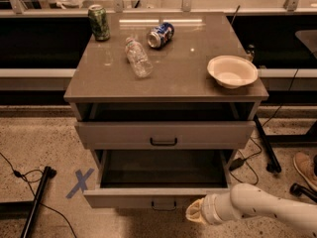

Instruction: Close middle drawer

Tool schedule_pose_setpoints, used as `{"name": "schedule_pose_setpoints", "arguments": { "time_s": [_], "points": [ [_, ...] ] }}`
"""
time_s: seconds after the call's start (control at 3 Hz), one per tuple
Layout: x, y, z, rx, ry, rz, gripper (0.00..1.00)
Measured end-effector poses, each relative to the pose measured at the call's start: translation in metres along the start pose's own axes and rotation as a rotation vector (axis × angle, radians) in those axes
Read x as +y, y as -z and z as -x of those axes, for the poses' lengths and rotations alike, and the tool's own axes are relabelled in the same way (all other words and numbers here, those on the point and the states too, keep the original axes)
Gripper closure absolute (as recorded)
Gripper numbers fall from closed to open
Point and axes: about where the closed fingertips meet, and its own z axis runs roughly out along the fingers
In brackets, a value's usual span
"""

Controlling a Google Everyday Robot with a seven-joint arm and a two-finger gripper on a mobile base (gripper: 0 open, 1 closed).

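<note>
The middle drawer [124,198] is pulled far out of the grey cabinet, showing its dark grey inside [163,170]. Its flat front faces me, with a small black bar handle [163,206]. The drawer above it [163,133] stands slightly out, also with a black handle. The third drawer is hidden below. My white arm [257,209] reaches in from the lower right. My gripper [192,213] is just in front of the middle drawer's front, to the right of its handle.
On the cabinet top [168,78] lie a green can [99,23], a tipped blue can [160,35], a clear plastic bottle [138,57] and a white bowl [232,71]. A blue tape X [79,182] marks the floor to the left. Cables and a black stand leg [265,143] are on the right.
</note>
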Motion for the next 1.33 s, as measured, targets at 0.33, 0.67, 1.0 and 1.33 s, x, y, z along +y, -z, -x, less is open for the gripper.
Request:
{"name": "schedule_pose_setpoints", "arguments": {
  "time_s": [0.33, 0.67, 1.0, 1.33],
  "points": [
    [-0.029, -0.011, -0.007, -0.022, -0.011, -0.011, 1.00],
    [-0.028, -0.010, -0.007, -0.022, -0.011, -0.011, 1.00],
    [-0.057, -0.017, -0.009, -0.028, -0.020, -0.031, 1.00],
    [-0.088, -0.023, -0.011, -0.025, -0.024, -0.048, 1.00]
  ]
}}
